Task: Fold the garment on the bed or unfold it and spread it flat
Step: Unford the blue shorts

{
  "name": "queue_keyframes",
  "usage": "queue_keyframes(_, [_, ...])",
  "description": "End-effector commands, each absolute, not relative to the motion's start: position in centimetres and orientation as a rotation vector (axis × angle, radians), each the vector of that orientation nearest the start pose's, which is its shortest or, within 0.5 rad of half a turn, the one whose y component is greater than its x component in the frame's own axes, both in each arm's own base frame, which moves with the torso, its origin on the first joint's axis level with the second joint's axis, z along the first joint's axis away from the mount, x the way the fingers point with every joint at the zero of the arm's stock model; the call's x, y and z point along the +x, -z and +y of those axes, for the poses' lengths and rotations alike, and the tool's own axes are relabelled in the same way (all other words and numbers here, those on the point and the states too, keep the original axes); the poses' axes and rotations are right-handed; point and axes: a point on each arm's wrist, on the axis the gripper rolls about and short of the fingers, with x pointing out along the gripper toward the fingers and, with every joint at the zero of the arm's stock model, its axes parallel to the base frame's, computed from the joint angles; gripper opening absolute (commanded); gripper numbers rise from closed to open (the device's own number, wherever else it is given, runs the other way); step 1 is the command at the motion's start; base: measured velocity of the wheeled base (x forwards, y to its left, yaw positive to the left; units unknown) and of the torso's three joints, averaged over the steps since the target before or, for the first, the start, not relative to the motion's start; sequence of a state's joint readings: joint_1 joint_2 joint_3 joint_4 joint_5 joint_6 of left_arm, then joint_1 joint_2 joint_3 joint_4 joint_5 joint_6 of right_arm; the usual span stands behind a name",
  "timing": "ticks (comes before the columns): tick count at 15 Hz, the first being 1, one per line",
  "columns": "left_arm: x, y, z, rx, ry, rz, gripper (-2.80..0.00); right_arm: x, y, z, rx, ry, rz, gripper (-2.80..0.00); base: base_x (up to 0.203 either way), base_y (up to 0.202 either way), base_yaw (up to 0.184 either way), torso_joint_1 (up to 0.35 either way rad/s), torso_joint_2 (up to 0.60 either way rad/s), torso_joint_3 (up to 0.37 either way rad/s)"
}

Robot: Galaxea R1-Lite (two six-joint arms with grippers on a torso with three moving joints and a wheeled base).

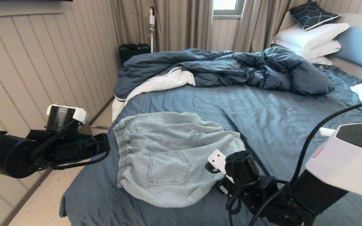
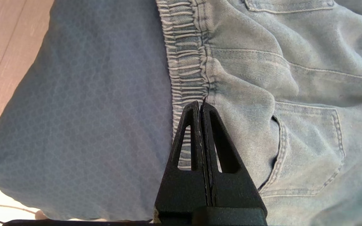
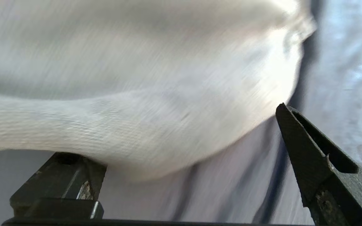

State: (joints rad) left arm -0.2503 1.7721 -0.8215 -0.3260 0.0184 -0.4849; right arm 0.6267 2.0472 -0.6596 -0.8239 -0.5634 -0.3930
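Observation:
The garment (image 1: 165, 157), pale blue denim shorts, lies on the near left part of the bed (image 1: 262, 119), its gathered waistband (image 2: 184, 62) towards the bed's left edge and a patch pocket (image 2: 309, 150) facing up. My left gripper (image 2: 200, 106) is shut with nothing in it, its tips just over the waistband seam. At the shorts' right hem my right gripper (image 3: 181, 135) is open wide. The curved hem (image 3: 168, 125) lies between its fingers (image 3: 297, 147), and cloth covers the tip of the other finger.
A crumpled dark blue duvet (image 1: 231, 69) with white lining fills the far half of the bed. White pillows (image 1: 309, 37) and a dark patterned cushion (image 1: 313, 14) lean at the headboard (image 1: 360, 47). Wooden floor (image 1: 42, 201) and a panelled wall run along the left.

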Motion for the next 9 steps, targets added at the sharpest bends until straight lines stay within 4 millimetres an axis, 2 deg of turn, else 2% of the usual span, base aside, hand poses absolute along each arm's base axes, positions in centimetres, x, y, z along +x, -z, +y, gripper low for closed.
queue_keyframes(1, [29.6, -13.5, -7.7, -0.384, 0.073, 0.662, -2.8, 28.4, -5.9, 18.7, -0.669, -0.106, 0.396, 0.0, 0.0, 0.0, 0.0, 0.0, 0.0, 0.0])
queue_keyframes(3, [29.5, -13.3, -8.0, -0.38, 0.081, 0.672, -2.8, 29.0, -6.8, 18.7, -0.625, -0.061, 0.328, 0.0, 0.0, 0.0, 0.0, 0.0, 0.0, 0.0])
queue_keyframes(5, [29.5, -13.1, -8.3, -0.375, 0.089, 0.681, -2.8, 29.1, -6.9, 17.8, -0.616, -0.028, 0.325, 0.0, 0.0, 0.0, 0.0, 0.0, 0.0, 0.0])
queue_keyframes(9, [29.4, -12.9, -8.4, -0.371, 0.093, 0.687, -2.8, 28.2, -6.8, 15.0, -0.621, 0.023, 0.366, 0.0, 0.0, 0.0, 0.0, 0.0, 0.0, 0.0])
